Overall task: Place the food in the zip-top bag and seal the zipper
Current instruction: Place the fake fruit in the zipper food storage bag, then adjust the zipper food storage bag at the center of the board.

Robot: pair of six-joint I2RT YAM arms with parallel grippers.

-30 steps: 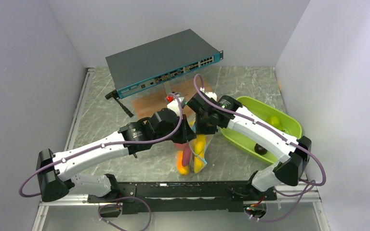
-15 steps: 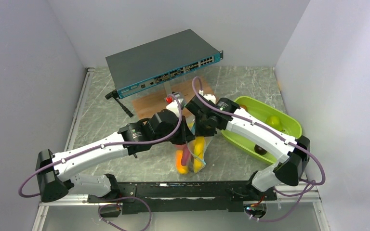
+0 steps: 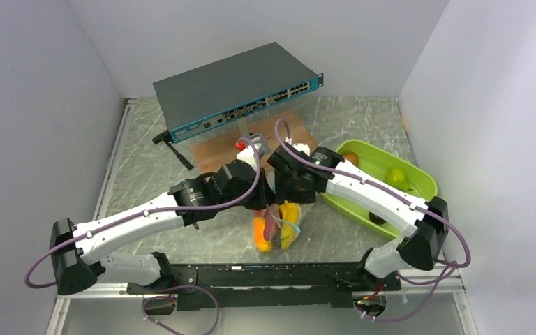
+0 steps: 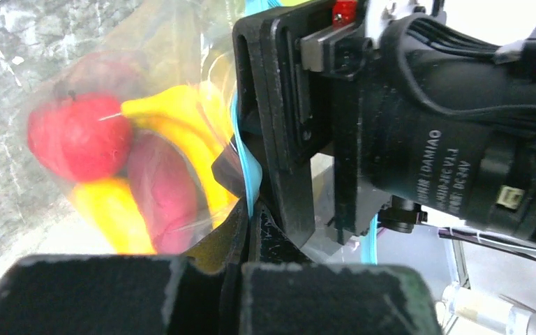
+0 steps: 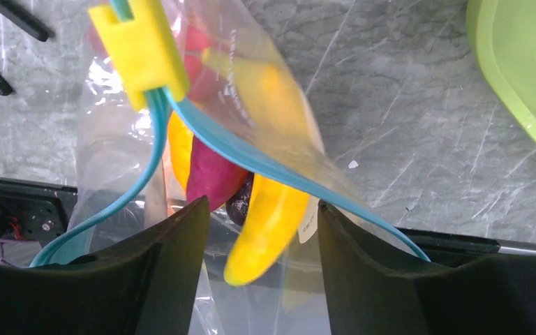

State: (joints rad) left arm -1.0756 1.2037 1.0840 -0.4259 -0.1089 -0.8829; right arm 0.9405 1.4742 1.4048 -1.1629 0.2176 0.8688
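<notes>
1. At the middle of the grey marbled tabletop (image 3: 146, 174), the small clear, crinkly plastic zip-top bag (image 3: 279, 234) sits just on the near side of both pincers, with its mouth lifted up to them.
2. The left gripper (image 4: 246, 227) has its black fingers pressed together, pinching the thin teal-blue zipper strip (image 4: 241, 153) at the bag's mouth.
3. The right gripper (image 5: 262, 208) stands spread. The strip and the open mouth run across the gap between its fingers, and I cannot tell whether either finger touches the plastic.
4. A blocky yellow plastic slider (image 5: 139, 49) sits on the strip, beyond the right fingers.
5. Through the glossy film show smooth toy pieces: a curved yellow banana (image 5: 269, 216), a purple eggplant (image 5: 213, 174), a round red apple (image 4: 77, 136) and an orange piece (image 3: 260, 234).
6. The bag's long axis runs from the pincers toward the arm bases, with the mouth at the far end and the closed bottom at the near end. The banana lies along the same line.
7. Just to the right, a lime-green plastic tray (image 3: 371, 166) holds a green pear (image 3: 396, 174), an orange-brown round fruit (image 3: 350, 158) and a dark round fruit (image 3: 377, 218).
</notes>
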